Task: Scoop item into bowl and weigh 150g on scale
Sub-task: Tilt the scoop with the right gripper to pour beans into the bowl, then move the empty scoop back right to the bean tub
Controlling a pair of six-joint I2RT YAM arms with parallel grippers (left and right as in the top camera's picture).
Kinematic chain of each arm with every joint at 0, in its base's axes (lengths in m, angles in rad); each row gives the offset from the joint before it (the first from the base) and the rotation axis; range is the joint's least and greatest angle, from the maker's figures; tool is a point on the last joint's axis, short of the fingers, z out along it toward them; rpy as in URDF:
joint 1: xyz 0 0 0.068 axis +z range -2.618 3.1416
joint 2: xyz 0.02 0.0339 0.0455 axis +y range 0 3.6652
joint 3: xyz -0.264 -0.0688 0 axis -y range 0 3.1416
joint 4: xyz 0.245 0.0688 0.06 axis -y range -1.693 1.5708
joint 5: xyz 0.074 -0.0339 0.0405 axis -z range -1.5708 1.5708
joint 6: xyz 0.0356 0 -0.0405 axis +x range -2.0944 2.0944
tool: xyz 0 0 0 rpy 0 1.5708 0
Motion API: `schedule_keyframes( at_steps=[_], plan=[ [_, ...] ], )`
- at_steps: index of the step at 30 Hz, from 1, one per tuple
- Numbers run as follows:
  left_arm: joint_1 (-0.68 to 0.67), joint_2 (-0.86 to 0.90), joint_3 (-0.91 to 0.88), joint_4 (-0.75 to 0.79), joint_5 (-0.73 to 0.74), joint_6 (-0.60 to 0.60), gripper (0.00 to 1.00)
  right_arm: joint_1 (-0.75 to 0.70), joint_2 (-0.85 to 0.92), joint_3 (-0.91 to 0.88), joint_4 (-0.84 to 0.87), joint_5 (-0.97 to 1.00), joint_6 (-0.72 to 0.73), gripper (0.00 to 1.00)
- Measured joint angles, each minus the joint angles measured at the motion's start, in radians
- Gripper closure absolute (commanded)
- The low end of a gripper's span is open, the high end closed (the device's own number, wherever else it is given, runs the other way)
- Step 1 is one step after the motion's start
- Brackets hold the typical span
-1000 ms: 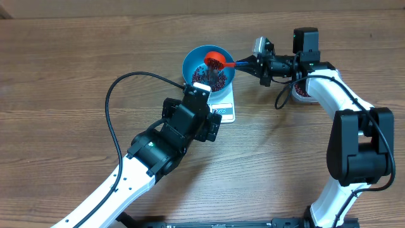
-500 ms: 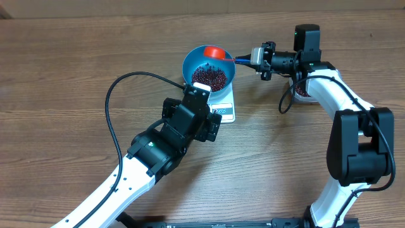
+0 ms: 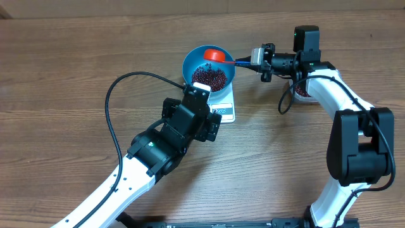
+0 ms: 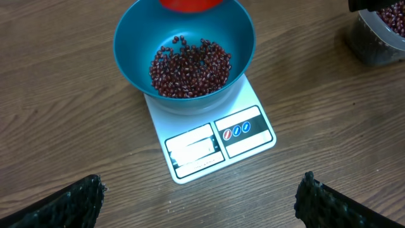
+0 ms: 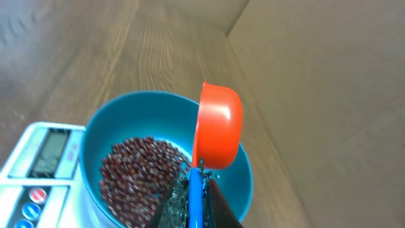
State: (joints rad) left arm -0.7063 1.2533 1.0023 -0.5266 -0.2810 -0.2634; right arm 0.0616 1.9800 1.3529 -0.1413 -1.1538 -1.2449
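Gripping the orange scoop [image 3: 214, 54] over the bowl [image 3: 188, 63] of beans [image 3: 209, 76] is the right end effector [image 3: 255, 61]; the left [image 4: 200, 199] gapes.

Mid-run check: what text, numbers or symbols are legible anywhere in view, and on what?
No text is legible.
scale display: washed out, no digits readable.
buttons on the scale: one red, two blue round icons, too small to read.
bowl, scoop: no markings seen.
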Motion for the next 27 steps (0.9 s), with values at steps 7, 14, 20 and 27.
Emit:
schedule_keyframes(
  at_steps=[7,14,20,27],
  plan=[
    [0.000,0.000,0.000,0.000,0.000,0.000,0.01,0.000,-0.021,0.000,-0.002,-0.045,0.231,0.96],
    [0.000,0.000,0.000,0.000,0.000,0.000,0.00,0.000,-0.188,0.000,-0.001,0.037,0.451,0.96],
    [0.000,0.000,0.000,0.000,0.000,0.000,0.00,-0.026,-0.314,0.001,-0.026,0.239,0.652,0.96],
    [0.000,0.000,0.000,0.000,0.000,0.000,0.00,-0.158,-0.395,0.001,-0.174,0.384,0.830,0.96]
  ],
)
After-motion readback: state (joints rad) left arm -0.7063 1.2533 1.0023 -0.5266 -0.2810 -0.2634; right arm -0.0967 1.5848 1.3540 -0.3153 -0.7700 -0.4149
